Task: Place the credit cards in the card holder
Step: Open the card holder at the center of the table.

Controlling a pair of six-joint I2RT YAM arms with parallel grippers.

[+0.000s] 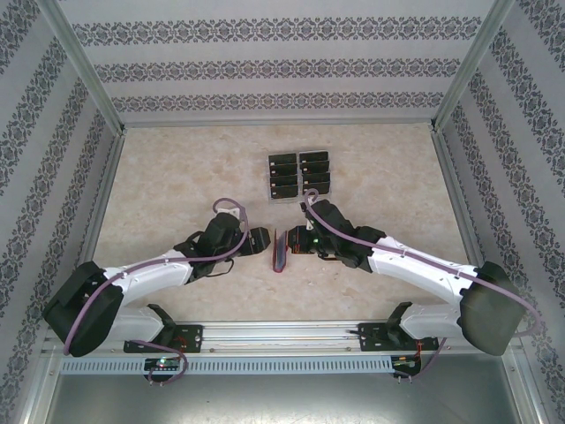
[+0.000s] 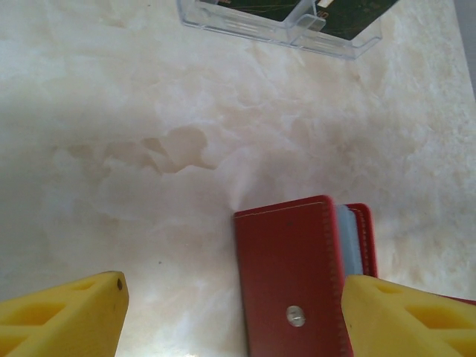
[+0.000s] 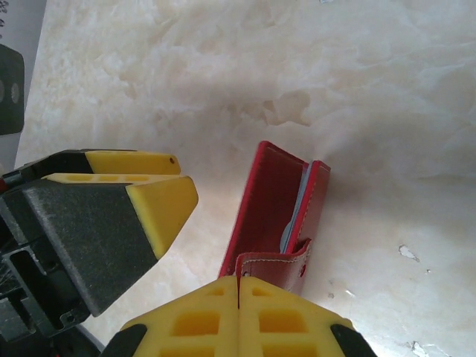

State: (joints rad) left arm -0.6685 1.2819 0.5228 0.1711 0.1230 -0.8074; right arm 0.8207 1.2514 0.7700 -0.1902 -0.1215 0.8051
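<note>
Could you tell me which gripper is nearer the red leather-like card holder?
Right. The right gripper is shut on the snap tab of the red leather-like card holder; the left gripper, open, is short of it.

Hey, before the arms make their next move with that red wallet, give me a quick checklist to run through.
1. Card holder standing on edge between the two grippers: ok.
2. Left gripper open, card holder between its fingers: not yet.
3. Right gripper shut, snap tab at its tips; tab actually pinched: cannot tell.
4. Pockets opened enough for a card: probably not ok, flaps only narrowly parted.
5. Credit cards lying in the clear tray: ok.
</note>
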